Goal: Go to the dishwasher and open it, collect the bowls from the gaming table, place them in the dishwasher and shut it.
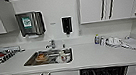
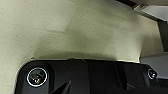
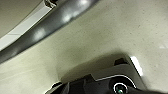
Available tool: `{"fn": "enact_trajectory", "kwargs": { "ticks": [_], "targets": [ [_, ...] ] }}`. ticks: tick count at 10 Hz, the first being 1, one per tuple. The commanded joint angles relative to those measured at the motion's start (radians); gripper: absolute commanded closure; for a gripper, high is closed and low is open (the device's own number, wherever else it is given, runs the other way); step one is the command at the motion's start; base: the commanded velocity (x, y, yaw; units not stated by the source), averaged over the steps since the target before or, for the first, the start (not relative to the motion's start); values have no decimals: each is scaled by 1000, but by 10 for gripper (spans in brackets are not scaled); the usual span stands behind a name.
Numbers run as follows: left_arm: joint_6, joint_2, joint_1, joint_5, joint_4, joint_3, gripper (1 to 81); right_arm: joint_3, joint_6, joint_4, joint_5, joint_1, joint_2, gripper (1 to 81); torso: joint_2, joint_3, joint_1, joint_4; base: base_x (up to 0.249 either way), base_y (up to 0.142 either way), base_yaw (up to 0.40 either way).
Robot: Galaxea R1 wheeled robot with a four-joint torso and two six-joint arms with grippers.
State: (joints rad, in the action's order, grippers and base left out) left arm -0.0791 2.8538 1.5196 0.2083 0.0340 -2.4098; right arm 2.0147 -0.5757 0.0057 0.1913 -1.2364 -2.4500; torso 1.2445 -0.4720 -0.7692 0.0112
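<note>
A long white countertop [image 1: 96, 56] spans the head view under white wall cabinets with dark bar handles [image 1: 108, 2]. Below its front edge, right of centre, the dishwasher [image 1: 102, 74] stands open, its dark interior and wire racks visible. A steel sink [image 1: 48, 57] sunk in the counter holds dishes. Small bottles [image 1: 99, 40] stand near the wall. Whether either gripper's fingers are released or clenched, I cannot tell.

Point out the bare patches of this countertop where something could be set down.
Bare: the counter between the sink and the bottles, above the open dishwasher; also the strip before the sink. Crowded: the left end with cups, the right end with cloths.
</note>
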Motion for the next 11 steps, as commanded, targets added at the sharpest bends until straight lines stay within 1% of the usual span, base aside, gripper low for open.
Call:
{"fn": "enact_trajectory", "kwargs": {
  "ticks": [1, 4, 5, 7, 9, 11],
  "targets": [
    [2, -8, -42, -43, 15, 9, 10, 14, 2, -9, 37, 99, 21, 10, 0, 0, 0, 0, -78, 0, 0],
    [4, -7, -42, -43, 15, 9, 10, 74, 7, -26, 33, 76, -14, 10, 0, 0, 0, 0, -77, 0, 0],
    [4, -7, -42, -43, 15, 9, 10, 85, 23, -42, 31, 67, -23, 10, 1, 0, 1, 0, -68, 0, 0],
    [4, -5, -42, -43, 15, 0, 10, 113, 91, -64, 10, 42, -51, 10, 1, 0, 1, 0, 0, 0, 0],
    [4, 7, -42, -43, 15, -20, 10, 145, 120, -64, -4, 21, -72, 10, 1, 0, 1, 0, 0, 0, 0],
    [4, 12, -42, -44, 15, -25, 10, 169, 132, -66, -6, 8, -91, 10, 1, 0, 1, 0, -33, 0, 0]
  ]
}}
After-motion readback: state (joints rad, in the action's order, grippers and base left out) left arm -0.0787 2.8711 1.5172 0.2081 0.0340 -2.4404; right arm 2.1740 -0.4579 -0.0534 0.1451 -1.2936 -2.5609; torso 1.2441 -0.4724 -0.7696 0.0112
